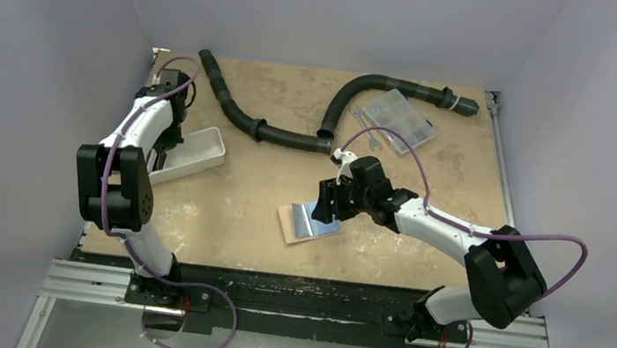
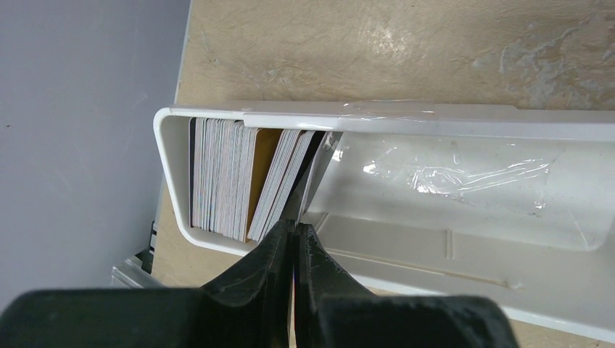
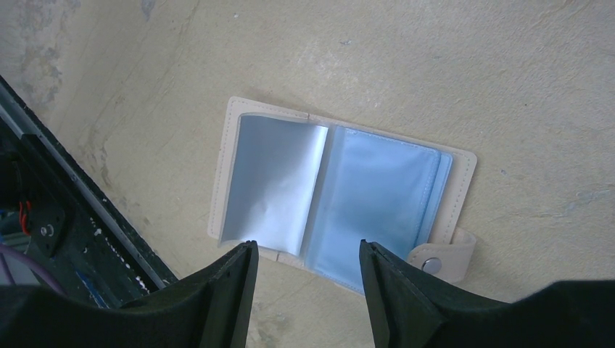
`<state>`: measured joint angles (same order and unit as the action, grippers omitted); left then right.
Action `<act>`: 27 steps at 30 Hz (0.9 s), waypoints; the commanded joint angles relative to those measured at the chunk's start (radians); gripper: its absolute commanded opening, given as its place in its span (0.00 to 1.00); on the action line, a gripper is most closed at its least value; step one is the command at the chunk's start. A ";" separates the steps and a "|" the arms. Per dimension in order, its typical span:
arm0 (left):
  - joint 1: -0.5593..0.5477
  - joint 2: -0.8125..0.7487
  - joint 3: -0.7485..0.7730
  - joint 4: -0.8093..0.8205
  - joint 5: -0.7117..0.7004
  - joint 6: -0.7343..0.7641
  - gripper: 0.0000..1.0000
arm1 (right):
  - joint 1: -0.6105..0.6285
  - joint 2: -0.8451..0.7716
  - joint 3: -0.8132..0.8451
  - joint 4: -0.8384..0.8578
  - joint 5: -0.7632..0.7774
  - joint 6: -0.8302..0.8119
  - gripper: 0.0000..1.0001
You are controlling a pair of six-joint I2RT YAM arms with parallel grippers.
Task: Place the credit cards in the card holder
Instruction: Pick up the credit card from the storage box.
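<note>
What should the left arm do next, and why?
Probably lift the card straight up out of the tray: the left gripper looks shut on the end card of the stack, and the wallet lies open under the open right gripper.

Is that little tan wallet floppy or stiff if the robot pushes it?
Probably both. The card holder lies open and flat on the table, so its covers look fairly stiff and it may slide when pushed. One shiny sleeve curls up by itself, so the inner pages are likely thin and floppy.
</note>
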<state>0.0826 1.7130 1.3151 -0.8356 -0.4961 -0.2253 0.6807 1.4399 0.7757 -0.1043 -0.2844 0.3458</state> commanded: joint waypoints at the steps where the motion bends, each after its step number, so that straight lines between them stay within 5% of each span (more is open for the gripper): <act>1: 0.004 -0.016 0.057 -0.026 0.026 -0.020 0.00 | 0.005 -0.014 -0.010 0.026 -0.030 -0.018 0.62; 27: -0.017 -0.131 0.136 -0.094 0.071 -0.017 0.00 | 0.006 0.003 -0.001 0.022 -0.025 -0.021 0.62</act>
<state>0.0704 1.6337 1.4082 -0.9161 -0.4519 -0.2276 0.6807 1.4399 0.7753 -0.1040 -0.2878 0.3458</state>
